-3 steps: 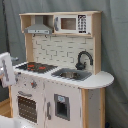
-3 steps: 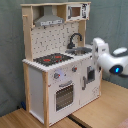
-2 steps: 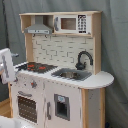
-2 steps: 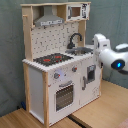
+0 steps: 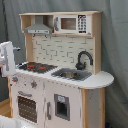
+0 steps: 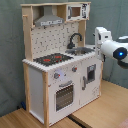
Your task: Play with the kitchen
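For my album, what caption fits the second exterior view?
White robot arm beside a toy kitchen with stovetop, sink and oven.

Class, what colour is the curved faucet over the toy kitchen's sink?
Black; the curved faucet shows best in the first exterior view.

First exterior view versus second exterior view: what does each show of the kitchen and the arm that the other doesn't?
Only the first exterior view shows the rounded counter end beside the sink.

Only the second exterior view shows the wooden floor and the arm's blue-lit joint.

Both exterior views show the kitchen, stovetop, faucet, oven door and part of the white arm.
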Motion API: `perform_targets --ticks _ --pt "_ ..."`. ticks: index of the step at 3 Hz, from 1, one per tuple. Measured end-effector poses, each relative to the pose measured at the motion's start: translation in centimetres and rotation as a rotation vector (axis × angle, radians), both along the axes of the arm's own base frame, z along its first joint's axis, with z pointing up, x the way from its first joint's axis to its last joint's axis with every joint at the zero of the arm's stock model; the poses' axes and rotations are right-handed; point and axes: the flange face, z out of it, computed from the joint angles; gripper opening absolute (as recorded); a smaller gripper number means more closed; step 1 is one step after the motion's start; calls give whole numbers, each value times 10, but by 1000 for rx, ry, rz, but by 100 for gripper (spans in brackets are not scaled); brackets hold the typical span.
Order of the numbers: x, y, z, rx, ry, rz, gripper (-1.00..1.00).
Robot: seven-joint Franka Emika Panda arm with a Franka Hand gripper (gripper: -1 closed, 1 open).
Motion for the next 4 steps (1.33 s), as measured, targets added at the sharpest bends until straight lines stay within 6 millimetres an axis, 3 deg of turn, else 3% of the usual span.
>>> perform_targets --ticks 2,3,4 --pt "-7 13 18 140 96 -36 100" --pt "-3 5 25 242 147 -85 100" --pt "22 -28 48 369 172 -157 100"
